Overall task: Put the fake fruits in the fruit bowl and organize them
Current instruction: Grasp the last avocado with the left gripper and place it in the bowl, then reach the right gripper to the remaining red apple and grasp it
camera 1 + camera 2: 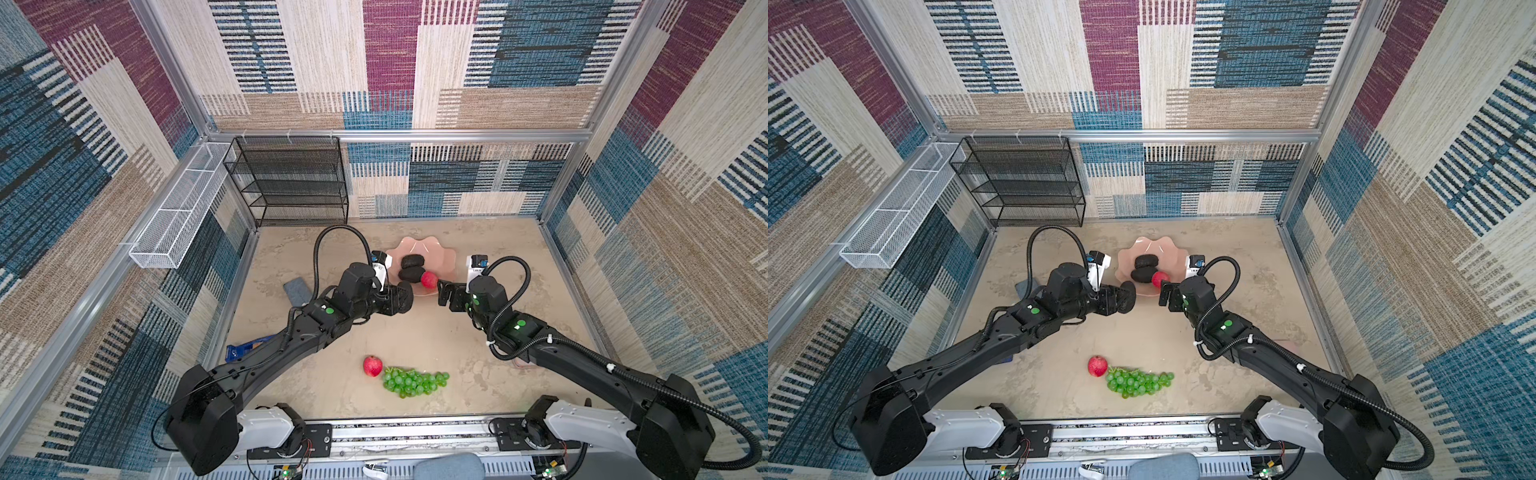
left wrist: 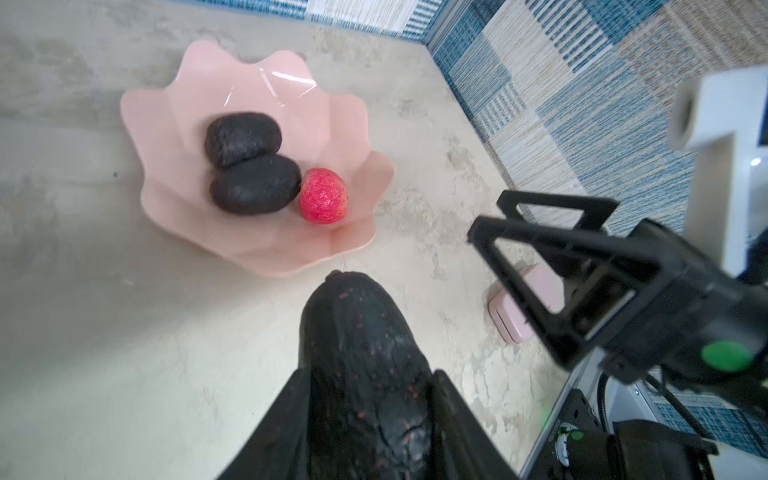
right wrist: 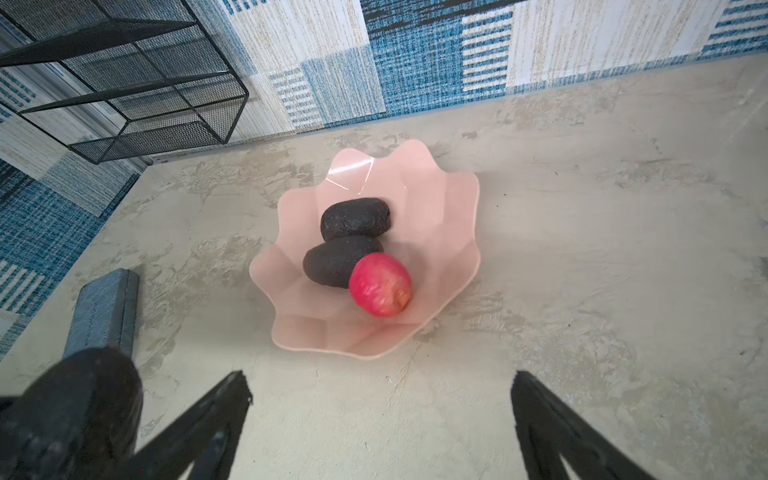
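The pale-pink scalloped fruit bowl (image 1: 440, 253) (image 3: 440, 208) stands at the back middle of the table. Two dark avocados (image 1: 412, 262) (image 1: 411, 274) and a red fruit (image 1: 429, 280) lie in it. My left gripper (image 1: 397, 298) (image 2: 368, 374) hovers just in front of the bowl's left rim, shut on a third avocado (image 2: 361, 353). To the right of the rim my right gripper (image 1: 444, 293) (image 3: 380, 378) is open with nothing in it. A second red fruit (image 1: 372, 366) and the green grapes (image 1: 415, 381) lie side by side on the table near the front.
A black wire shelf (image 1: 291, 183) and a white mesh basket (image 1: 178, 212) stand at the back left. On the left lie a grey-blue flat block (image 1: 297, 291) and a blue tape dispenser (image 1: 245, 349). A pink case (image 2: 519, 307) lies under the right arm.
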Motion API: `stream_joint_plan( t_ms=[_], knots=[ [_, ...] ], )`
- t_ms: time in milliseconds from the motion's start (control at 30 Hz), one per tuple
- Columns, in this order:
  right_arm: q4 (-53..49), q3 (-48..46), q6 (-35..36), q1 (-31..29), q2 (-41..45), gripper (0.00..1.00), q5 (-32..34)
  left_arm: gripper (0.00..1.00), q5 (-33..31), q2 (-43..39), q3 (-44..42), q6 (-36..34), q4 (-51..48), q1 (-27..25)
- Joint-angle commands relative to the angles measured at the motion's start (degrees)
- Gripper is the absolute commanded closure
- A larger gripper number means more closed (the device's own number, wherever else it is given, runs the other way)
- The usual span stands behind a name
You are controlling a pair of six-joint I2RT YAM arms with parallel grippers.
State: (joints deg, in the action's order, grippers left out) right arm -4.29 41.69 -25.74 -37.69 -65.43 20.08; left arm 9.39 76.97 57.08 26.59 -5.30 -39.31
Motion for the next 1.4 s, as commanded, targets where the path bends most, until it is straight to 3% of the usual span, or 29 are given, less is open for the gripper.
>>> stream_joint_plan(
  t_ms=[0,267,500,667,800,1067,1367],
  knots=[
    [0.2,-0.4,-1.3,0.3,0.9,0.0,0.0,0.54,1.1,5.6,5.5,-4.5,2.2,0.1],
    [-3.0,-4.1,-2.8,0.6,6.8,0.0,0.8,0.54,2.1,24.3,22.2,-7.2,0.1,0.5],
    [-5.8,-7.0,-4.1,0.7,10.8,0.0,1.3,0.54,-1.7,35.4,34.2,-8.0,-0.7,2.8],
    [-6.3,-8.1,-4.7,0.6,11.5,0.0,1.5,0.54,4.2,41.5,40.1,-6.8,-0.8,4.2],
    [-5.9,-8.4,-4.5,0.7,11.1,0.0,1.7,0.55,9.6,43.7,39.9,-5.7,-1.1,3.7],
    [-4.3,-8.4,-4.0,0.7,8.6,0.0,0.9,0.54,7.6,42.4,33.6,-5.7,-1.1,3.1],
    [-4.7,-7.2,-3.2,0.7,8.1,0.0,1.5,0.38,7.8,43.6,37.2,-5.7,-4.2,3.0]
  ],
)
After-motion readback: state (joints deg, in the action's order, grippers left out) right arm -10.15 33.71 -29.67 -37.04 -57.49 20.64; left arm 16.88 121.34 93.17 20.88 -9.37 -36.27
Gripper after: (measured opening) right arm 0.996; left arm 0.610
